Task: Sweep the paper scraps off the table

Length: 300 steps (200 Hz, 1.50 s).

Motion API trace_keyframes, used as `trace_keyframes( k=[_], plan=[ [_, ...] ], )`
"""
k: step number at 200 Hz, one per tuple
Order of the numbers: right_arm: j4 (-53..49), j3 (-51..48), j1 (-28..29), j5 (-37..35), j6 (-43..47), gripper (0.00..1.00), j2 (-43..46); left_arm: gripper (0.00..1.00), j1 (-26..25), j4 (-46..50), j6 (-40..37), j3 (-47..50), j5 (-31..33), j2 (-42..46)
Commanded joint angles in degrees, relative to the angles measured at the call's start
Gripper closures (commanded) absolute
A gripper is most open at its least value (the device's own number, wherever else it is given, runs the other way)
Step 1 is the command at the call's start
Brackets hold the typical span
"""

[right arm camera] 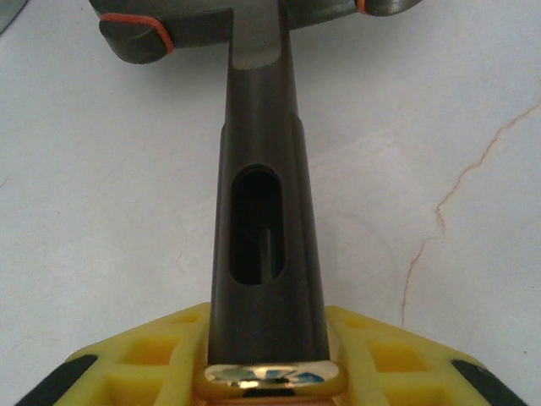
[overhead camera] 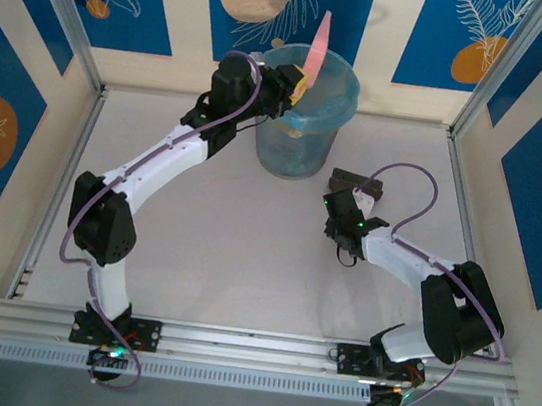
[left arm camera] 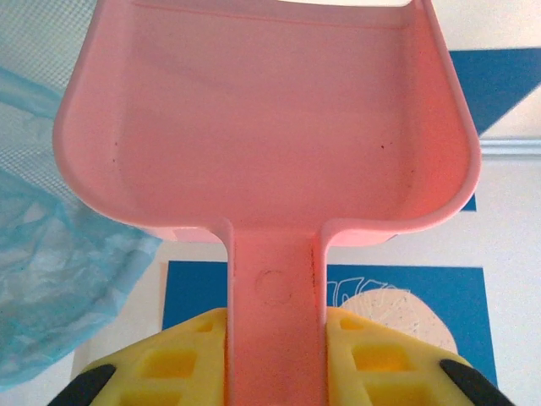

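Observation:
Over the blue-lined bin (overhead camera: 341, 80) at the back of the table (overhead camera: 223, 257), my left gripper (overhead camera: 292, 87) is shut on the handle of a pink dustpan (overhead camera: 320, 40), which stands tipped up on end. In the left wrist view the dustpan (left arm camera: 262, 127) has a bare inside, and its handle sits clamped in my left gripper (left arm camera: 275, 359). My right gripper (overhead camera: 348, 212) is shut on a dark brush (overhead camera: 354, 185) lying low over the table right of the bin. In the right wrist view the right gripper (right arm camera: 269, 368) holds the brush handle (right arm camera: 266, 211). The paper scraps are out of view.
Aluminium rails edge the table on all sides, and blue-and-cream patterned walls rise behind them. The bin's blue liner (left arm camera: 51, 279) hangs just left of the dustpan. A thin brown crack line (right arm camera: 439, 220) marks the table surface right of the brush.

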State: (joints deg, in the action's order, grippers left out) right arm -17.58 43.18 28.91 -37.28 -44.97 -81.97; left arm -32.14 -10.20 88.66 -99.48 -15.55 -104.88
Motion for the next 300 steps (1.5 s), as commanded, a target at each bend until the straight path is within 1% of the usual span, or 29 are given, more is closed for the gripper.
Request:
trace_keyframes(
  k=[1, 27, 54, 74, 87, 106, 116, 133, 155, 177, 201, 235, 271, 300],
  plan=[
    [-0.97, 1.36, -0.07, -1.12, 0.61, 1.00, 0.16, 1.00, -1.99, -1.24, -6.10, -3.06, -2.47, 4.63],
    [-0.28, 0.52, -0.25, -1.48, 0.41, 1.00, 1.28, 1.00, -5.37, 1.45, -13.69, -1.35, -3.48, 8.95],
    [0.60, -0.55, -0.75, -1.20, 0.06, 1.00, 2.64, 1.00, -10.59, 1.75, -24.26, 8.64, -1.40, 16.50],
    [1.44, -1.89, -1.38, -1.09, -0.72, 1.00, 4.14, 1.00, -15.27, 1.48, -34.16, 19.12, 2.81, 23.04],
    [2.59, -3.30, -2.25, -0.12, -1.15, 1.00, 5.67, 1.00, -17.81, 4.20, -41.04, 24.27, 5.71, 26.94],
    [4.38, -5.53, -3.81, 2.34, -1.78, 1.00, 8.37, 1.00, -21.60, 8.45, -50.98, 31.78, 12.09, 33.34],
    [5.75, -6.96, -4.72, 3.70, -2.12, 1.00, 9.92, 1.00, -23.09, 11.40, -54.25, 35.63, 16.28, 36.77],
    [9.42, -9.23, -5.84, 6.40, -1.75, 1.00, 11.92, 1.00, -24.92, 15.29, -59.11, 41.48, 19.90, 41.66],
    [13.07, -11.05, -6.12, 9.22, -0.11, 1.00, 12.63, 1.00, -26.51, 21.89, -60.98, 48.16, 24.05, 45.90],
    [14.64, -11.27, -6.12, 10.43, 1.25, 1.00, 11.96, 1.00, -27.51, 25.33, -60.67, 55.66, 25.30, 48.84],
    [15.38, -11.06, -6.06, 11.13, 2.08, 1.00, 10.27, 1.00, -28.66, 27.90, -59.95, 61.29, 25.23, 50.02],
    [15.53, -10.16, -5.97, 11.81, 2.79, 1.00, 7.79, 1.00, -29.08, 26.53, -59.04, 66.70, 22.52, 47.21],
    [13.81, -9.31, -5.97, 10.42, 2.39, 1.00, 6.61, 1.00, -29.28, 25.23, -59.60, 67.91, 21.66, 42.76],
    [12.80, -9.09, -5.96, 9.37, 1.58, 0.99, 6.48, 1.00, -29.29, 23.98, -60.62, 67.82, 22.90, 40.03]
  ],
)
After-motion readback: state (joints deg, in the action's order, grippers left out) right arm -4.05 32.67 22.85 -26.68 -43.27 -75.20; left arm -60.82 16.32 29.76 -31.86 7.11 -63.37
